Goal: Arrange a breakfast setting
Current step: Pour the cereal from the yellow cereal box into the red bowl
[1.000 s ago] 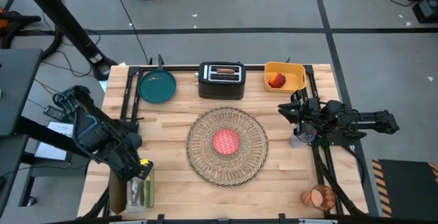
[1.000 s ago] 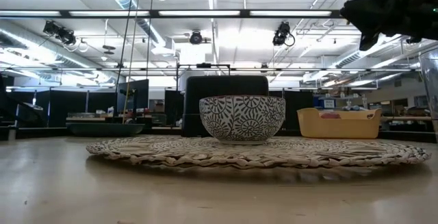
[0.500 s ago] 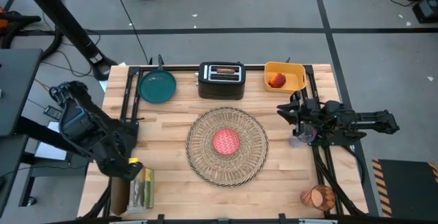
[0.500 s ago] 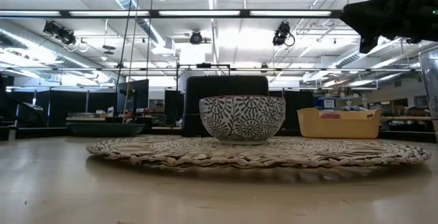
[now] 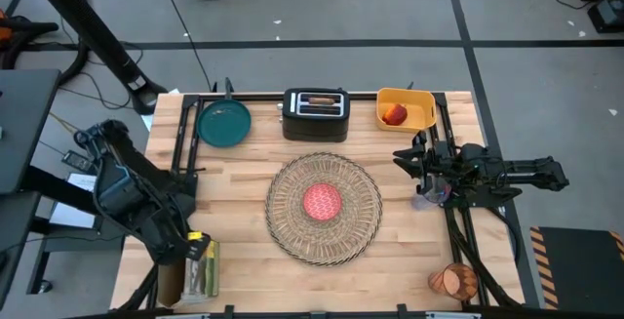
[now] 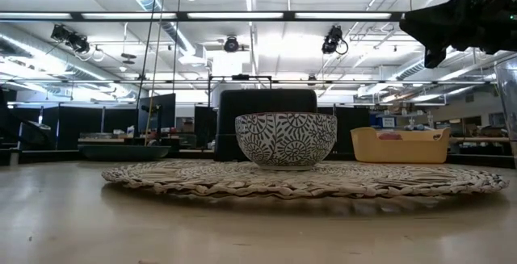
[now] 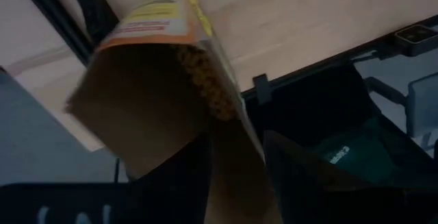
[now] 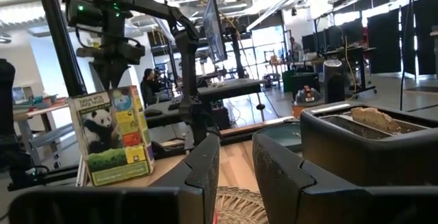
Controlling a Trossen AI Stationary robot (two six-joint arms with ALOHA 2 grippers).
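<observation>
Step in hand: by my judgement you were on the cereal, with the box not yet gripped and the pour not yet begun
Left claw [image 5: 190, 243]: at the near left corner of the counter [image 5: 234, 178], part open at the top of the cereal box [image 5: 202, 268]; its wrist view showed the open box mouth with yellow cereal inside
Right claw [image 5: 408, 158]: waiting over the right edge of the counter, facing the toaster [image 5: 316, 114], fingers slightly parted with nothing between them
Bowl [image 6: 286, 140]: small, white with a dark swirling pattern outside and red inside, sitting upright at the middle of the placemat [image 5: 324, 207]
Placemat: round woven straw, flat at the centre of the counter
Plate [image 5: 223, 124]: dark teal, at the far left corner, well apart from the placemat
Toast slice [image 8: 373, 118]: standing in a toaster slot
Red fruit [image 5: 394, 114]: lying in the yellow bin [image 5: 421, 114], just beside the toaster
Tumbler [image 5: 453, 282]: an orange shape at the near right corner, probably this, though the view was too poor to be sure
Spoon: you could not see one
Next move: you would need to grip the box, carry it across to the bowl and tip its open mouth over the rim gently, so that the cereal did not spill onto the straw
</observation>
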